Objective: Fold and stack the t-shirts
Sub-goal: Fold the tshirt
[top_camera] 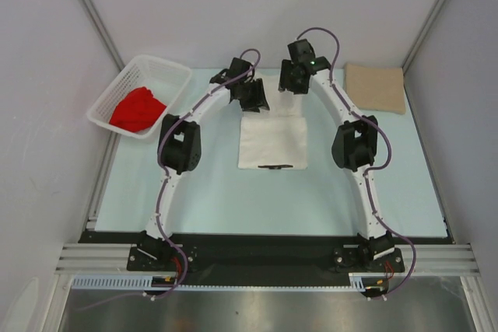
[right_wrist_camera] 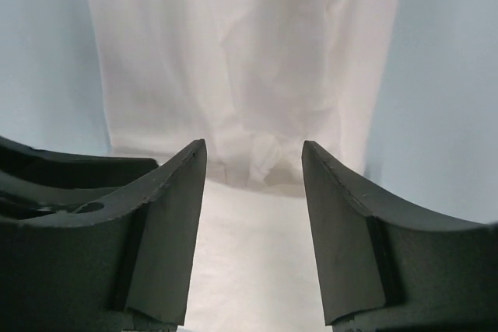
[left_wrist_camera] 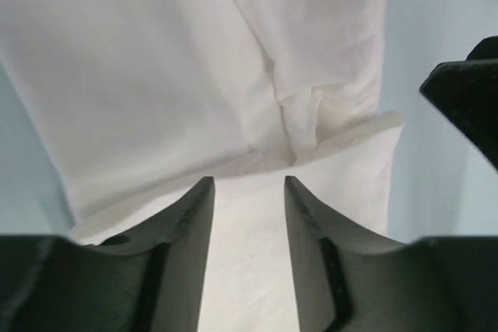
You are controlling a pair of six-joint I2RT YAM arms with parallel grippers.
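Top external: white t-shirt partly folded; tan t-shirt folded — unstacked; red t-shirt in basket.
Claws: left claw, right claw spread, empty.

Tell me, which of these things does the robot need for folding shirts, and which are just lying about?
For the job: white t-shirt, tan t-shirt, red t-shirt.
Just lying about: white plastic basket, which holds the red one.
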